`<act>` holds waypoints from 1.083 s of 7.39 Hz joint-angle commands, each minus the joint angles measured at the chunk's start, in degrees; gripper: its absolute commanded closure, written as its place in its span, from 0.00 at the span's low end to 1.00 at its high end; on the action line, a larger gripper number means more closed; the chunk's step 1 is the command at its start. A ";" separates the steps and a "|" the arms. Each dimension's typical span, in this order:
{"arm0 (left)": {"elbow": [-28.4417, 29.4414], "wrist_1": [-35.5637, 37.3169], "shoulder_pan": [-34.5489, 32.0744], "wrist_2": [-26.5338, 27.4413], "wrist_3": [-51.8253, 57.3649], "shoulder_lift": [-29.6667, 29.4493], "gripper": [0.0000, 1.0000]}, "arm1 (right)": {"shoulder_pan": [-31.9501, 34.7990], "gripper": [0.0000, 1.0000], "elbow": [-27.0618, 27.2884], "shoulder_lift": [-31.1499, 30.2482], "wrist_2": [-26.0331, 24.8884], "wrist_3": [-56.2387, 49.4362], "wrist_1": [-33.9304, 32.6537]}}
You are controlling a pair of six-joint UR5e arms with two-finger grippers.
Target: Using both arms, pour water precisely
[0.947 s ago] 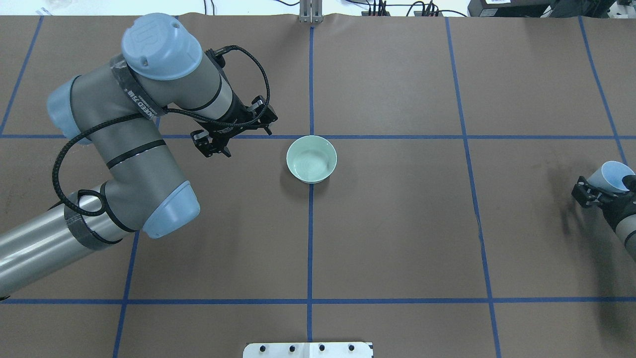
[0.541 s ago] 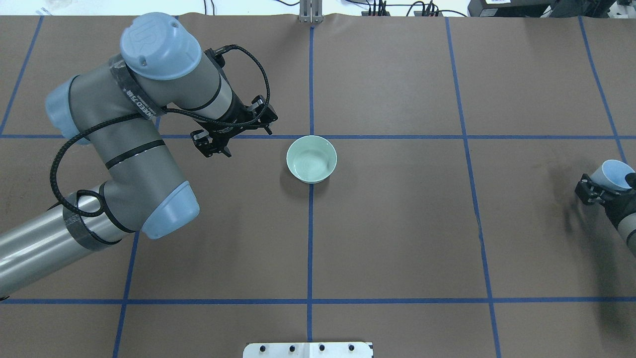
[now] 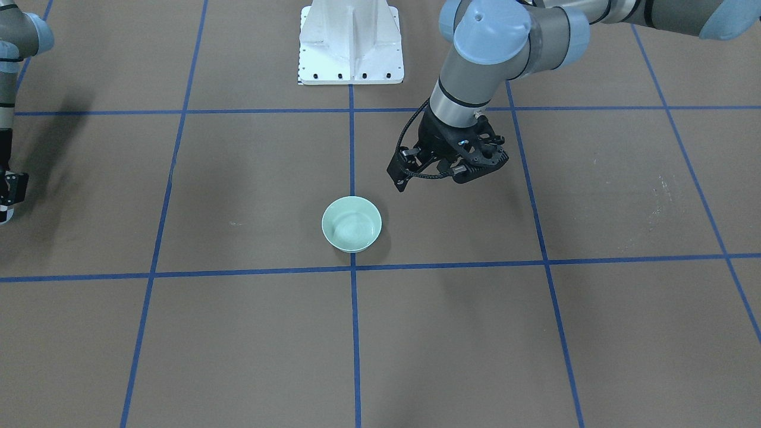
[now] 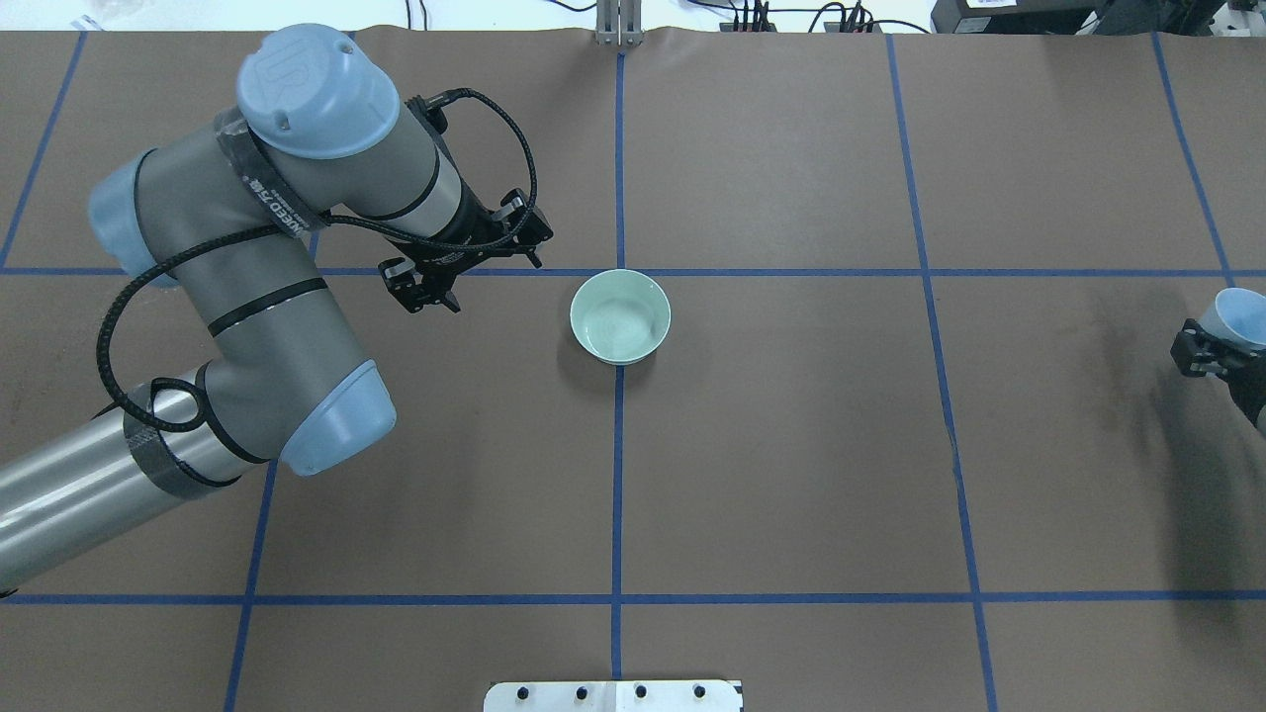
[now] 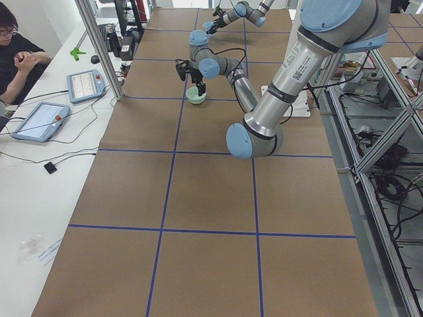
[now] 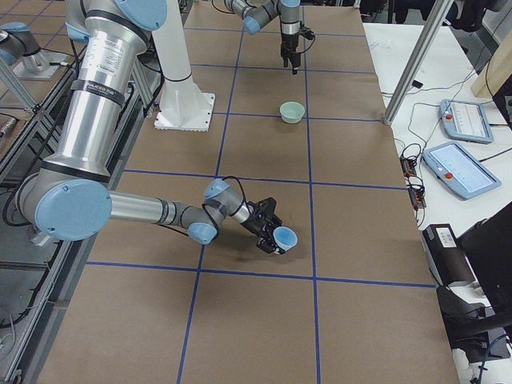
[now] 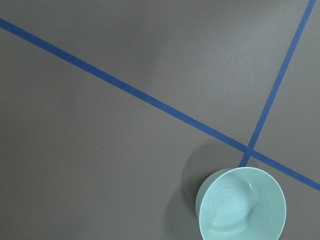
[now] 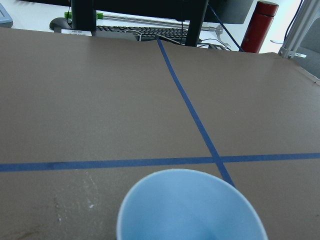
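A pale green bowl (image 4: 620,316) (image 3: 351,224) stands upright at the table's centre, on a blue tape crossing. My left gripper (image 4: 463,259) (image 3: 453,172) hangs a little above the table just left of the bowl, open and empty; its wrist view looks down on the bowl (image 7: 242,205). My right gripper (image 4: 1212,348) (image 6: 268,232) is far off at the table's right edge, shut on a light blue cup (image 4: 1241,318) (image 6: 282,238) (image 8: 190,210) that is tilted over with its mouth pointing away from the arm. I cannot tell whether either vessel holds water.
The white bolted pedestal (image 3: 351,41) stands at the robot's side of the table. Brown paper with blue tape lines (image 4: 618,494) covers the table. A seated person (image 5: 16,59) and tablets (image 5: 39,119) are at a side bench beyond the far edge.
The right gripper with the blue cup has drifted further right and slightly away, towards the overhead view's edge. The left arm and the bowl have stayed put.
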 commanded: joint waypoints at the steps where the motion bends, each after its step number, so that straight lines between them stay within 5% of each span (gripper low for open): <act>1: -0.51 -0.17 -0.12 0.06 0.35 0.35 0.00 | 6.77 1.00 1.49 3.00 4.54 -9.31 0.05; 3: -2.87 -0.44 -0.47 -0.20 0.88 3.24 0.00 | 9.68 1.00 6.22 5.99 13.19 -17.81 -0.04; 5: -4.47 -0.18 -0.83 -0.03 3.07 4.65 0.00 | 10.31 1.00 8.08 11.26 16.23 -28.89 -0.04; 8: -5.44 -0.26 -1.88 -0.38 4.82 5.71 0.00 | 10.13 1.00 11.87 21.18 27.37 -29.55 -1.00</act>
